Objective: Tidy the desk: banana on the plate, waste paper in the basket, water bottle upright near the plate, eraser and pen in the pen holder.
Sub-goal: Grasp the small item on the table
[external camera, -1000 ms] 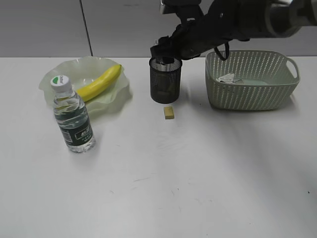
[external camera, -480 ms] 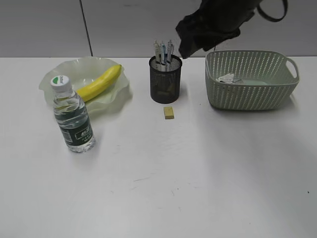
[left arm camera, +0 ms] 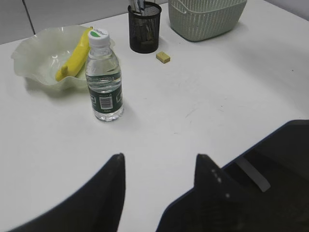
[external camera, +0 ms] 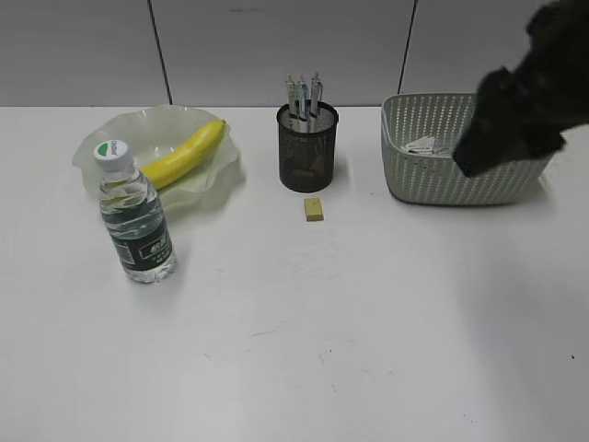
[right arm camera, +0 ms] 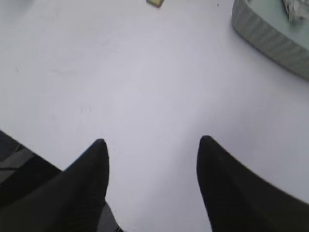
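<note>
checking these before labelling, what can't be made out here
- Right gripper, exterior view: motion-blurred, and it hides part of the basket.
- Paper, right wrist view: cut off by the top edge.
- Pens, left wrist view: tops cut off by the edge.
- Bottle label, all views: print too small to read.

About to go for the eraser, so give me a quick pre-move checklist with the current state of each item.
1. Right gripper open and empty: ok, fingers spread over bare desk.
2. Left gripper open and clear of things: ok.
3. Eraser reachable: ok, it lies alone on the desk in front of the pen holder, touching nothing.
4. Room in the pen holder: cannot tell; pens stand in it, inside hidden.
5. Other things settled: ok, banana on the plate, water bottle upright beside it, waste paper in the basket.
</note>
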